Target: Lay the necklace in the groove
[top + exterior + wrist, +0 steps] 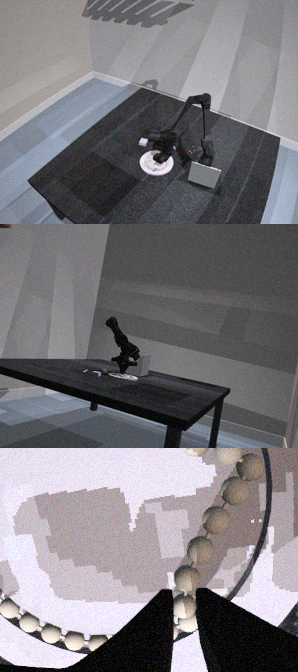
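The round white bead board (142, 166) (134, 379) (100, 620) lies flat on the table. The pearl bead necklace (156, 170) (216, 520) lies on it in a loop. In the wrist view, the beads at the lower left sit along the dark groove, while the right-hand stretch runs inside the groove (268, 498), with bare groove showing outside it. My gripper (122, 373) (183, 599) is low over the board, pointing down, its fingers closed about a bead at the lower end of that stretch. In the top view the arm hides its fingertips and part of the loop.
A small white block (143, 142) (97, 373) lies near the board. A small blue object (174, 147) (104, 371) and several orange bits (192, 149) lie behind it. An upright pale panel (204, 175) (145, 366) stands to one side, near the arm's base.
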You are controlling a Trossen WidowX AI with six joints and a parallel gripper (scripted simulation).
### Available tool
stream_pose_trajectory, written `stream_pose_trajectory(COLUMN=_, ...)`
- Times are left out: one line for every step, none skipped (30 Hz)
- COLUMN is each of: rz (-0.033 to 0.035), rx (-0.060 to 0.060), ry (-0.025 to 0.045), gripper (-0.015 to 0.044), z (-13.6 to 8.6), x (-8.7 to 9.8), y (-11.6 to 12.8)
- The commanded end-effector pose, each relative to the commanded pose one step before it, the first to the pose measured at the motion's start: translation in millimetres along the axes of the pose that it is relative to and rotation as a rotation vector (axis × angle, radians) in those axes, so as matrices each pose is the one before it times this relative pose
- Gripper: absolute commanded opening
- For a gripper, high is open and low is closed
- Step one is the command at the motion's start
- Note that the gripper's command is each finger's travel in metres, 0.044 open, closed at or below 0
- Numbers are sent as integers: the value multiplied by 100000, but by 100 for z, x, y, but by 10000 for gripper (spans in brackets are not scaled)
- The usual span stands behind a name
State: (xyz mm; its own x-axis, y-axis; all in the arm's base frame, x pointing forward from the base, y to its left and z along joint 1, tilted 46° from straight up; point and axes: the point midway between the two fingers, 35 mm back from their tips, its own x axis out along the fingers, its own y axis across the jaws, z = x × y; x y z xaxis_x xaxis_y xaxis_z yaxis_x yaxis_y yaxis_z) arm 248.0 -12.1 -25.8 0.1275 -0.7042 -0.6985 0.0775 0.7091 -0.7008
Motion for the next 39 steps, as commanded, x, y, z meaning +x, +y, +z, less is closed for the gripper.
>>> stream_pose_trajectory(rz=13, rx=39, ry=-9, gripper=0, z=12, x=-7, y=0)
stream_pose_trajectory(rz=0, rx=0, ry=0, gripper=0, z=0, x=0, y=0)
stream_pose_trajectory(rz=0, rx=0, ry=0, gripper=0, z=0, x=0, y=0)
stream_pose_trajectory(rz=0, rx=0, ry=0, gripper=0, z=0, x=0, y=0)
stream_pose_trajectory(rz=0, rx=0, ry=0, gripper=0, z=0, x=0, y=0)
stream_pose_trajectory(rz=0, rx=0, ry=0, gripper=0, z=0, x=0, y=0)
stream_pose_trajectory(rz=0, rx=0, ry=0, gripper=0, z=0, x=0, y=0)
stream_pose_trajectory(rz=0, rx=0, ry=0, gripper=0, z=0, x=0, y=0)
stream_pose_trajectory(rz=0, rx=0, ry=0, gripper=0, z=0, x=0, y=0)
stream_pose_trajectory(rz=0, rx=0, ry=0, gripper=0, z=0, x=0, y=0)
stream_pose_trajectory(rz=-55, rx=-57, ry=23, gripper=0, z=-16, x=-48, y=-8)
stream_pose_trajectory(rz=-166, rx=-172, ry=67, gripper=0, z=-49, x=-143, y=-26)
stream_pose_trajectory(rz=-255, rx=-257, ry=97, gripper=0, z=-75, x=-215, y=-42)
stream_pose_trajectory(rz=-174, rx=-171, ry=62, gripper=0, z=-50, x=-143, y=-29)
stream_pose_trajectory(rz=-59, rx=-57, ry=20, gripper=0, z=-17, x=-48, y=-10)
stream_pose_trajectory(rz=0, rx=0, ry=0, gripper=0, z=0, x=0, y=0)
stream_pose_trajectory(rz=-1, rx=-1, ry=1, gripper=0, z=-9, x=0, y=-41)
stream_pose_trajectory(rz=-3, rx=-3, ry=2, gripper=0, z=-29, x=0, y=-124)
stream_pose_trajectory(rz=-6, rx=-5, ry=3, gripper=0, z=-50, x=0, y=-205)
stream_pose_trajectory(rz=-11, rx=-6, ry=4, gripper=0, z=-67, x=1, y=-265)
stream_pose_trajectory(rz=-11, rx=-4, ry=3, gripper=0, z=-54, x=2, y=-203)
stream_pose_trajectory(rz=-7, rx=-2, ry=2, gripper=0, z=-33, x=1, y=-121)
stream_pose_trajectory(rz=-3, rx=-1, ry=1, gripper=0, z=-11, x=0, y=-40)
stream_pose_trajectory(rz=0, rx=0, ry=0, gripper=0, z=0, x=0, y=0)
stream_pose_trajectory(rz=0, rx=0, ry=0, gripper=0, z=0, x=0, y=0)
stream_pose_trajectory(rz=0, rx=0, ry=0, gripper=0, z=0, x=0, y=0)
stream_pose_trajectory(rz=0, rx=0, ry=0, gripper=0, z=0, x=0, y=0)
stream_pose_trajectory(rz=0, rx=0, ry=0, gripper=0, z=0, x=0, y=0)
stream_pose_trajectory(rz=0, rx=0, ry=0, gripper=0, z=0, x=0, y=0)
stream_pose_trajectory(rz=0, rx=0, ry=0, gripper=0, z=0, x=0, y=0)
stream_pose_trajectory(rz=0, rx=0, ry=0, gripper=0, z=0, x=25, y=0)
stream_pose_trajectory(rz=-1, rx=0, ry=0, gripper=0, z=1, x=75, y=0)
stream_pose_trajectory(rz=-3, rx=-1, ry=-1, gripper=0, z=0, x=125, y=0)
stream_pose_trajectory(rz=-5, rx=-1, ry=-1, gripper=0, z=0, x=158, y=-1)
stream_pose_trajectory(rz=-8, rx=0, ry=-1, gripper=0, z=-1, x=157, y=-2)
stream_pose_trajectory(rz=-8, rx=0, ry=-1, gripper=0, z=-2, x=124, y=-2)
stream_pose_trajectory(rz=-5, rx=0, ry=0, gripper=0, z=-1, x=74, y=-2)
stream_pose_trajectory(rz=-2, rx=0, ry=0, gripper=0, z=0, x=25, y=-1)
stream_pose_trajectory(rz=0, rx=0, ry=0, gripper=0, z=0, x=0, y=0)
